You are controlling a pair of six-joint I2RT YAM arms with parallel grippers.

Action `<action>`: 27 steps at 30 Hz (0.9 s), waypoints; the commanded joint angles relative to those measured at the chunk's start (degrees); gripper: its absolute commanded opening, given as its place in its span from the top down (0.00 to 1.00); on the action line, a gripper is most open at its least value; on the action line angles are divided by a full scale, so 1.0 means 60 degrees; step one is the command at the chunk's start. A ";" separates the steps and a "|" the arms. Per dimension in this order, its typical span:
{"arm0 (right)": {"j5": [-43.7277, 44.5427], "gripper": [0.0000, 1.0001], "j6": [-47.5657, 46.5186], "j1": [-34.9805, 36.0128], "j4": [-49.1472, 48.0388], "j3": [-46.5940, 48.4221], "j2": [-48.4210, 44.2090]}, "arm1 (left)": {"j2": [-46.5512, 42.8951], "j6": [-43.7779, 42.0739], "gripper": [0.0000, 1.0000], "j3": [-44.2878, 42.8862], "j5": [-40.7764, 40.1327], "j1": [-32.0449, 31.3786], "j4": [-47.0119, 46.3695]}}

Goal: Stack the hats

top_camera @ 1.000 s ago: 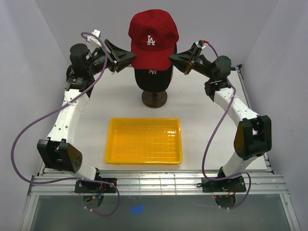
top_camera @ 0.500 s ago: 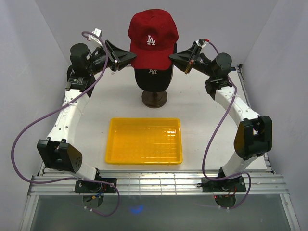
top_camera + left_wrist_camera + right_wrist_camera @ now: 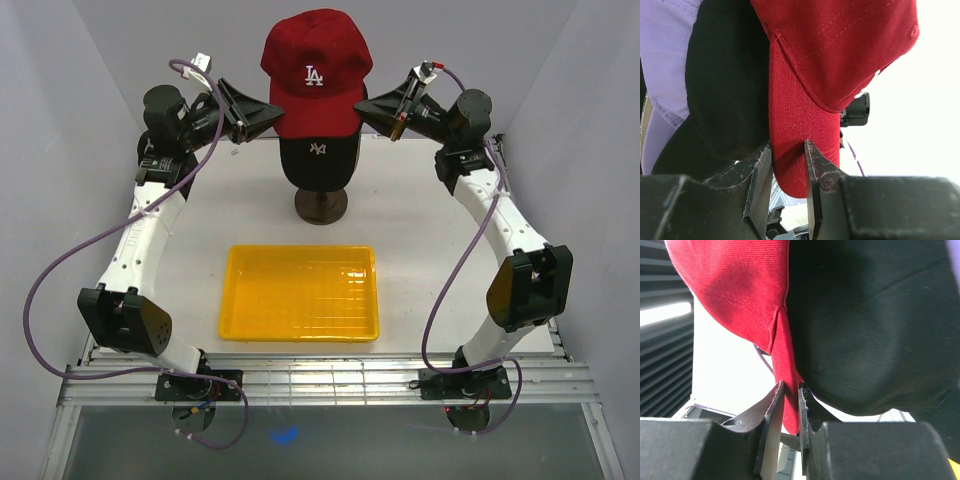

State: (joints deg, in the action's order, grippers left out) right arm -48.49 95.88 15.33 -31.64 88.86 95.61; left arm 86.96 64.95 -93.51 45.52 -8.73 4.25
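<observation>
A red hat (image 3: 315, 75) with a white "LA" logo hangs just above a black hat (image 3: 318, 160) that sits on top of a stand. My left gripper (image 3: 272, 115) is shut on the red hat's left rim, and my right gripper (image 3: 360, 108) is shut on its right rim. In the left wrist view the red rim (image 3: 790, 165) fills the gap of the left gripper (image 3: 788, 150), with the black hat (image 3: 725, 90) and a lavender hat (image 3: 665, 50) beside it. In the right wrist view the right gripper (image 3: 791, 390) pinches the thin red edge (image 3: 785, 370) next to the black hat (image 3: 865, 325).
The stand's dark round base (image 3: 320, 205) rests on the white table at the back. A yellow plastic tray (image 3: 235, 300) lies in the middle, nearer the arm bases. White walls close in on both sides.
The left jaws have closed in on the red hat's rim. Both grippers have lifted the red hat a little, so more of the black hat shows; the right arm rose and swung outward.
</observation>
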 commanded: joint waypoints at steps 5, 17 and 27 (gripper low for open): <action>-0.0136 0.79 -0.1066 0.0037 0.0948 0.1081 -0.0130 | 0.0038 -0.0234 0.89 -0.0454 0.0470 -0.0053 0.0009; -0.0005 0.80 -0.2341 0.0037 0.2109 0.1289 -0.0423 | -0.0108 -0.0395 0.92 -0.0645 0.0529 -0.0097 0.0244; 0.0303 0.81 -0.3410 0.0037 0.3017 0.1230 -0.0862 | -0.0255 -0.0483 0.97 -0.0498 0.0631 -0.0112 0.0287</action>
State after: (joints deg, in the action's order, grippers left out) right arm -47.05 79.61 14.98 -14.61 94.80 93.54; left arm 87.46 63.83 -95.64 47.20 -8.69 6.48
